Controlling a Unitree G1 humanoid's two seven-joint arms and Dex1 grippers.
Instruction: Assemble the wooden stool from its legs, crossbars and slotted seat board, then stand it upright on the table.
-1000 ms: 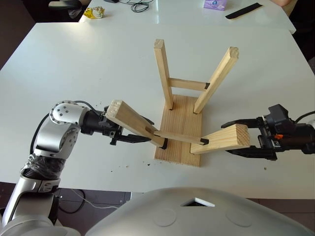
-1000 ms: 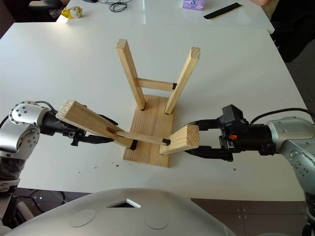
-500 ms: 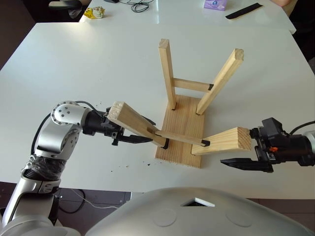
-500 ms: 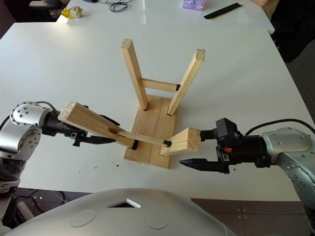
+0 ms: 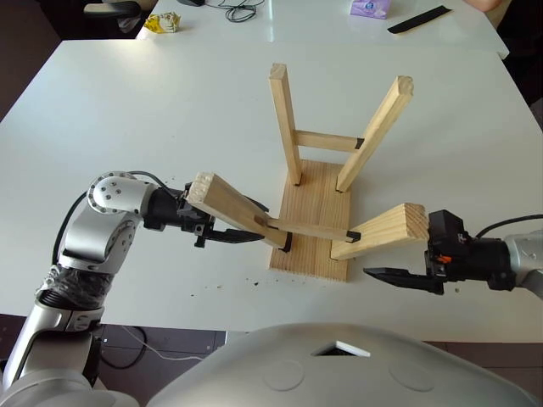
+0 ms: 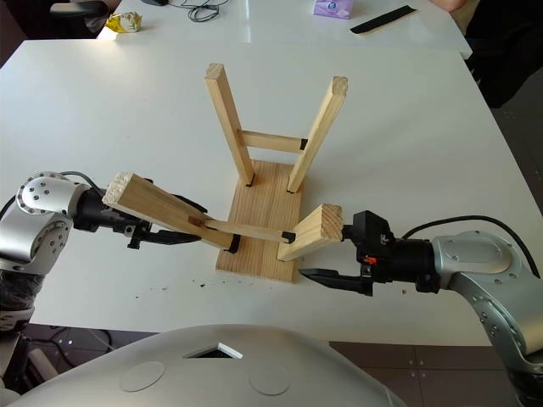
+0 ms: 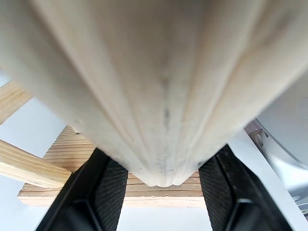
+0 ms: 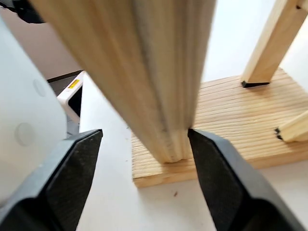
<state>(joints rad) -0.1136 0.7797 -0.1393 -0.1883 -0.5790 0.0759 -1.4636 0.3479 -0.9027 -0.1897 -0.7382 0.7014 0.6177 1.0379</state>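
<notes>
Holding near-left leg point(image 5: 227, 206) clamped in left gripper point(image 7: 161, 166); right gripper point(image 8: 144, 139) is spread, fingers flanking near-right leg point(image 5: 383, 231), not pinching. Stool sits inverted, seat board point(image 5: 310, 227) flat mid-table point(image 5: 127, 110). Looks like light, stiff wood with probably loose joints, so grip legs mid-length. Room beyond; near table edge close to both arms.

Right pincer point(image 8: 144, 132) now off right leg point(image 5: 382, 233)
</notes>
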